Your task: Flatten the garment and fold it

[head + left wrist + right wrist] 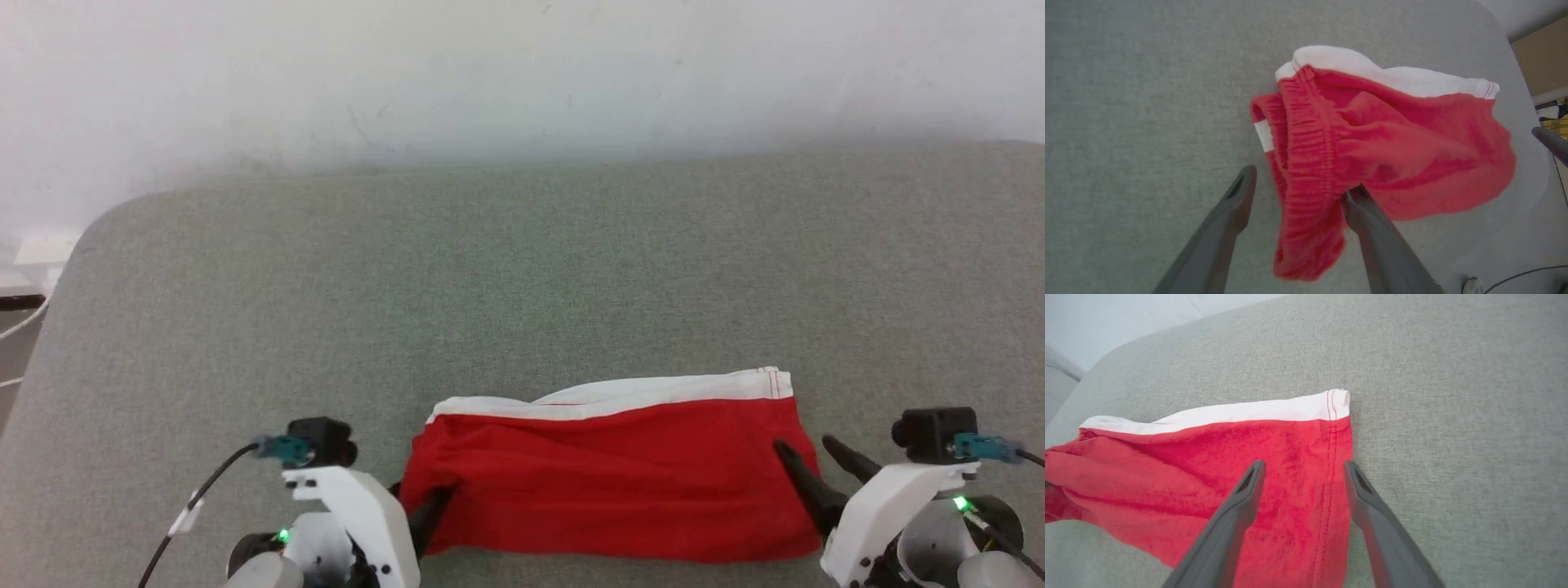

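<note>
The red shorts [612, 482] lie on the grey surface [522, 269], down at 6 o'clock in the head view, close to the robot's edge. A white band [620, 392] runs along their 12 o'clock side. They are not flat. The cloth is bumpy, and the 9 o'clock end is bunched up.

The left tool [1300, 184] is at the 9 o'clock end of the shorts. Its two fingers stand wide apart and hold nothing. In the left wrist view the stretchy waist [1306, 143] lies between them, and the finger at 3 o'clock touches the cloth. The right tool [1303, 465] is at the 3 o'clock end. It is wide open too and holds nothing. Its fingers reach over the cloth, one on each side of a sewn seam [1331, 457].

I think the shorts are very light and very soft. They will flop and sag when lifted and will not keep a shape by themselves. Thin cloth like this can slip out of a weak pinch, and a pinch may catch only one layer. They will not break.

The best places to take hold look like the thick parts. These are the stretchy waist on the left, and the seam or the corner of the white band on the right. Holding both ends and pulling gently apart should smooth the shorts for folding.
</note>
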### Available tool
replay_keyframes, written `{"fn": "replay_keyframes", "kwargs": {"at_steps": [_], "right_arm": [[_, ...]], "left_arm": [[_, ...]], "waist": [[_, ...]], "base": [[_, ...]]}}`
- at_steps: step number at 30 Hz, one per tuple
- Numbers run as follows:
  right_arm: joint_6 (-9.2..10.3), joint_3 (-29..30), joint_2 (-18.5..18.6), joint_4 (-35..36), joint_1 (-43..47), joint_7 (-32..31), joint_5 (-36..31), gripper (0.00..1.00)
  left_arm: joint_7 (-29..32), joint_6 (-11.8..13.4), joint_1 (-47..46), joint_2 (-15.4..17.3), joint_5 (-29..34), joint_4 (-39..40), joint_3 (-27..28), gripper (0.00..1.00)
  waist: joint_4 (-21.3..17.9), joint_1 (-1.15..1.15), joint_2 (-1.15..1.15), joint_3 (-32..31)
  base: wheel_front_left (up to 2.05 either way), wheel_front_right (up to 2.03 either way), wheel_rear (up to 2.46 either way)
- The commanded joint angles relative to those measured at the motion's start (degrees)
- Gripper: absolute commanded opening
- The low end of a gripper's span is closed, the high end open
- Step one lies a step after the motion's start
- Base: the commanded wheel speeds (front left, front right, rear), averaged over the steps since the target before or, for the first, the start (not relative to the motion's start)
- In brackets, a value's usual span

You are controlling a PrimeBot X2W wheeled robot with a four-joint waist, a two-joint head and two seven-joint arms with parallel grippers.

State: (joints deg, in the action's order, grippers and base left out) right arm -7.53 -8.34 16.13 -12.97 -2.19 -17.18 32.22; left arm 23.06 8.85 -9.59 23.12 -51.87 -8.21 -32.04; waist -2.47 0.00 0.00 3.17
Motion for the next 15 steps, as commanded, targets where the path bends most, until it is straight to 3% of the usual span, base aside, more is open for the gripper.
{"fn": "replay_keyframes", "kwargs": {"at_steps": [1,7,15], "right_arm": [[0.04,1.9,-2.2,2.5,1.3,1.7,-2.4,1.0],[0.04,8.1,-5.0,6.3,1.0,-0.4,-6.8,1.0],[0.04,11.5,-2.2,3.4,-0.1,-13.0,-5.2,1.0]], "left_arm": [[-2.4,1.4,2.1,-0.3,0.0,0.6,1.6,1.0],[-11.3,5.3,5.4,-1.3,1.8,5.7,5.5,1.0],[-23.6,6.8,5.7,-1.6,8.0,9.4,7.7,1.0]], "waist": [[-0.5,0.0,0.0,-0.3],[0.5,0.0,0.0,-0.4],[5.5,0.0,0.0,-0.5]], "base": [[0.0,0.0,0.0],[0.0,0.0,0.0],[0.0,0.0,0.0]]}}
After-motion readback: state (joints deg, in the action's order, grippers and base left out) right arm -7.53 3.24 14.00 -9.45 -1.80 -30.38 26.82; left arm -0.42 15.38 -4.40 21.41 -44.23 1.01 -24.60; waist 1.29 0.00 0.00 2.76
